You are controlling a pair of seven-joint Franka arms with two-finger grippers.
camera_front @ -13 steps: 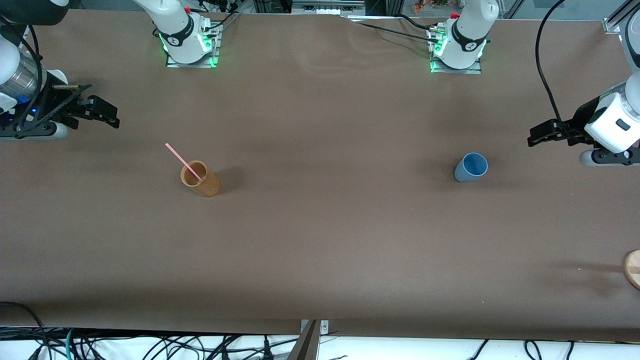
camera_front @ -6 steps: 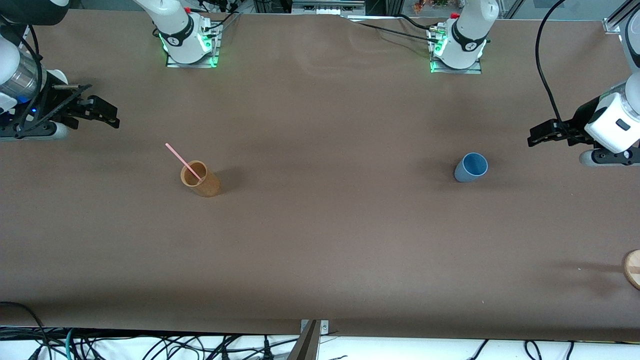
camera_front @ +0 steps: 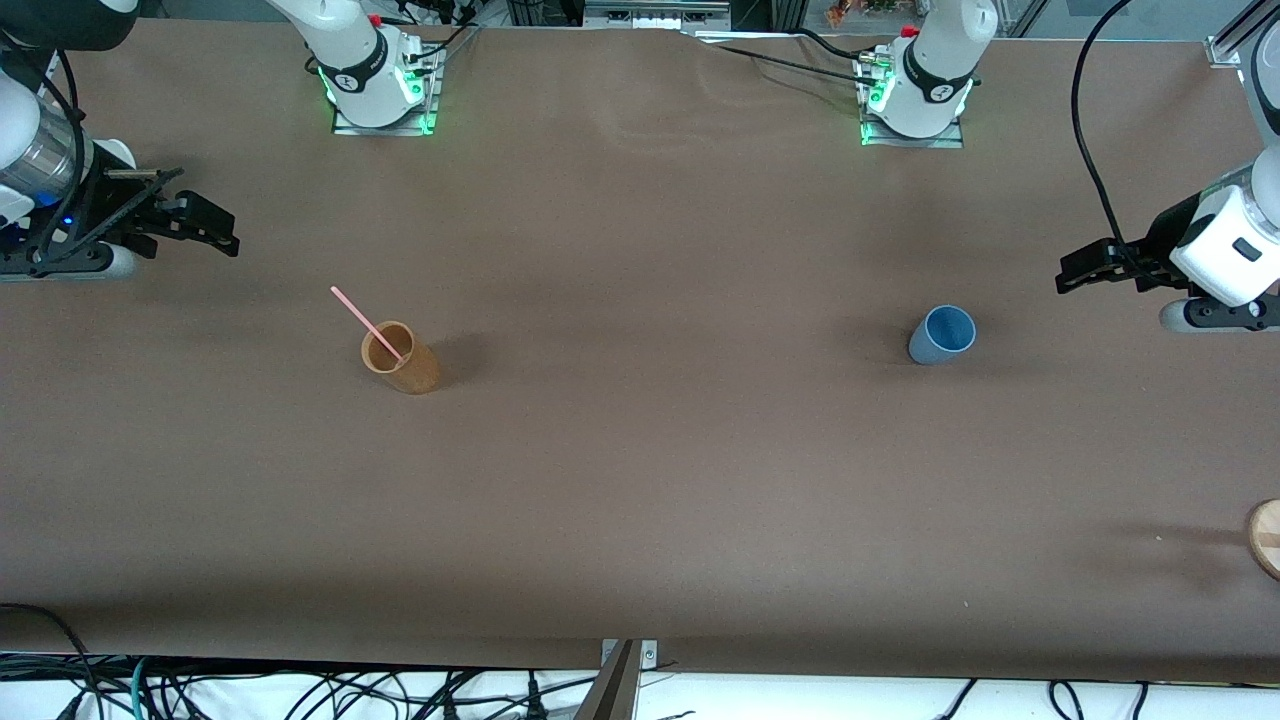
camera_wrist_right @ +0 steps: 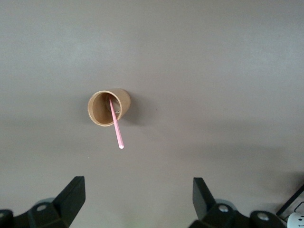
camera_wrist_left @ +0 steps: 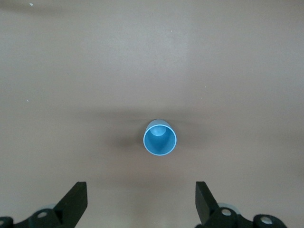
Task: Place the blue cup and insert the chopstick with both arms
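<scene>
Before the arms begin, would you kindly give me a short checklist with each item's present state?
1. Blue cup upright, mouth up, empty: ok.
2. Left tool open, up near the left arm's end of the table, holding nothing: ok.
3. Right tool open, up near the right arm's end, holding nothing: ok.
4. Chopstick leaning in the brown cup, top end sticking out: ok.
5. Chopstick in the blue cup: not ok, not yet done.

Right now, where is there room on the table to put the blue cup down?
The widest bare stretch lies between the blue cup and the brown cup holding the pink stick. The strip nearer the front camera is bare too, except a wooden disc. Nowhere is crowded.
</scene>
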